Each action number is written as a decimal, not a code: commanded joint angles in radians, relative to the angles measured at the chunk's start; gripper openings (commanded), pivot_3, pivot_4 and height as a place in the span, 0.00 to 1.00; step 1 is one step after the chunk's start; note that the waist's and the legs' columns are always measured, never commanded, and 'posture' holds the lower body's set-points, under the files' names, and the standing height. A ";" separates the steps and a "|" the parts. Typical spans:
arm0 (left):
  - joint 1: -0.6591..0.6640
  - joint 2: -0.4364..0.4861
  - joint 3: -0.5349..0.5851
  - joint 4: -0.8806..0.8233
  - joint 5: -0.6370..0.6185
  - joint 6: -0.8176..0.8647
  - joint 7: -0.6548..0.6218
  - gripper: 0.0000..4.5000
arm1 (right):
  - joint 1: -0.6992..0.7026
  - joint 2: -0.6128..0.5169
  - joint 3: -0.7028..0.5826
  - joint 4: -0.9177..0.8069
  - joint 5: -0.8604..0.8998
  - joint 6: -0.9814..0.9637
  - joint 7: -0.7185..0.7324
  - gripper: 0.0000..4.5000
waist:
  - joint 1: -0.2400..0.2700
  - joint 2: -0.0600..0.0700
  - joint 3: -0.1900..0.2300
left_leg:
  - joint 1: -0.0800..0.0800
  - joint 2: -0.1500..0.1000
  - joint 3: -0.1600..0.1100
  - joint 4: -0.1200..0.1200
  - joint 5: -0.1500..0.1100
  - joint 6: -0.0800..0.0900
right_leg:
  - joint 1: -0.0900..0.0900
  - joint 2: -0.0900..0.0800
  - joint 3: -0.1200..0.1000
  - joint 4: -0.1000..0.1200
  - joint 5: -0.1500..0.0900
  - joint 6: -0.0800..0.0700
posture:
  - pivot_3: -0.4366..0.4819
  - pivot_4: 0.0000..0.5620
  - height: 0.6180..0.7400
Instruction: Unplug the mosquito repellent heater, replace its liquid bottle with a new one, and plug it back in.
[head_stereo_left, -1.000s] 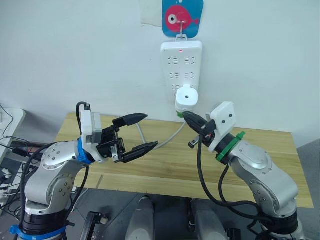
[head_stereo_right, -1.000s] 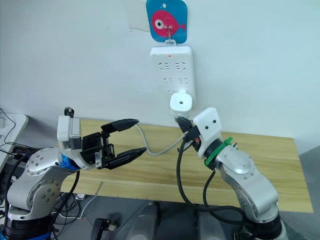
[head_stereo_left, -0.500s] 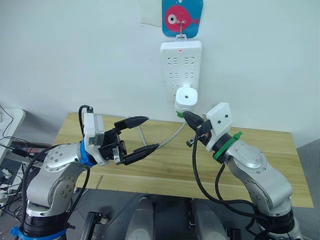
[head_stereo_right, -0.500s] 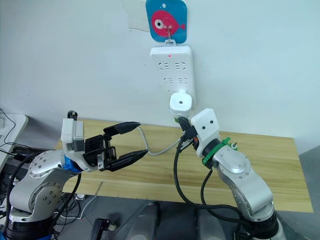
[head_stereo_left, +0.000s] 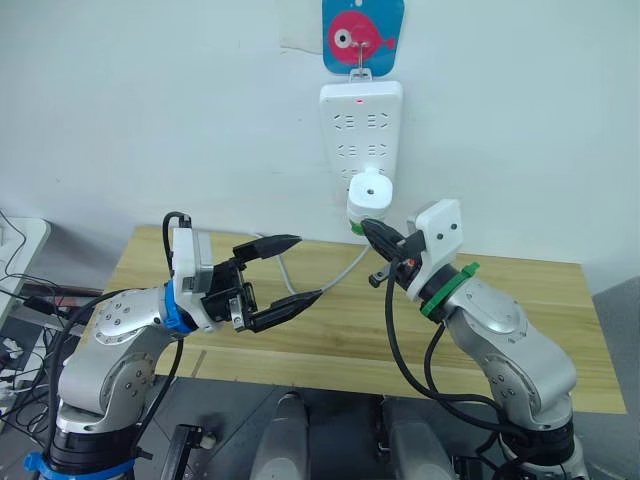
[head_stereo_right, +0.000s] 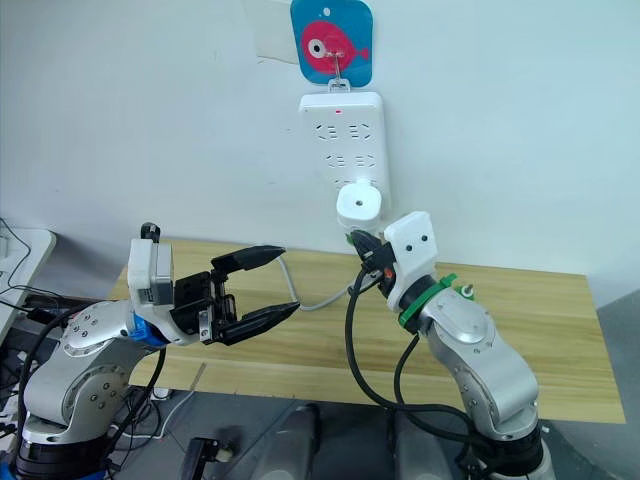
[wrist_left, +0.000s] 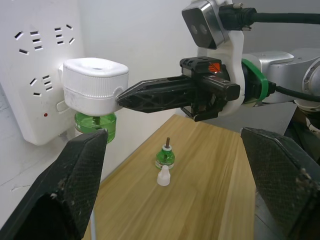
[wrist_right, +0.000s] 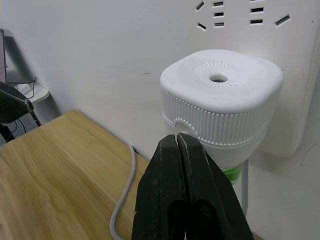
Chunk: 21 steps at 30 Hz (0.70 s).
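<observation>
The mosquito repellent heater (head_stereo_left: 369, 197) is a small white unit plugged into the lowest socket of the wall power strip (head_stereo_left: 361, 120). Its green liquid bottle (wrist_left: 95, 127) hangs under it. My right gripper (head_stereo_left: 366, 229) is shut, and its tip rests against the heater's ribbed side just above the bottle, seen close in the right wrist view (wrist_right: 177, 141). My left gripper (head_stereo_left: 306, 267) stands open above the table, left of the heater and apart from it. A second green bottle (wrist_left: 164, 157) with a bare wick stands on the table beside a small white cap (wrist_left: 163, 176).
The power strip hangs from a blue card with a pink fish (head_stereo_left: 362, 35). Its grey cable (head_stereo_left: 340, 272) drops to the wooden table (head_stereo_left: 300, 335) and runs between my grippers. A white side table (head_stereo_left: 15, 240) with wires stands at far left.
My left gripper has moved right, nearer the middle of the table, still open. My right gripper has barely moved, its shut tip still against the heater.
</observation>
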 joint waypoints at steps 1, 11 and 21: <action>0.001 -0.003 0.000 -0.033 -0.013 -0.020 0.004 1.00 | -0.030 0.008 -0.064 -0.011 -0.002 -0.001 -0.035 0.01 | 0.000 0.000 0.000 | 0.000 0.000 0.000 0.000 0.000 0.000 | 0.000 0.000 0.000 0.000 0.000 0.000 | 0.75 0.45 1.00; -0.032 -0.009 -0.001 0.033 0.017 -0.044 0.015 1.00 | 0.043 -0.127 -0.087 -0.122 0.105 0.047 0.109 0.04 | 0.000 0.000 0.000 | 0.002 0.000 0.000 -0.001 -0.001 0.002 | 0.002 0.000 0.000 0.000 0.000 0.000 | 0.75 0.46 1.00; -0.126 0.047 -0.049 0.146 0.180 -0.018 0.106 1.00 | 0.158 -0.360 -0.333 -0.216 0.275 -0.022 0.305 0.76 | 0.013 0.000 0.000 | 0.002 0.000 0.001 -0.001 -0.002 0.004 | 0.003 0.000 0.000 -0.001 0.000 0.000 | 0.79 0.44 1.00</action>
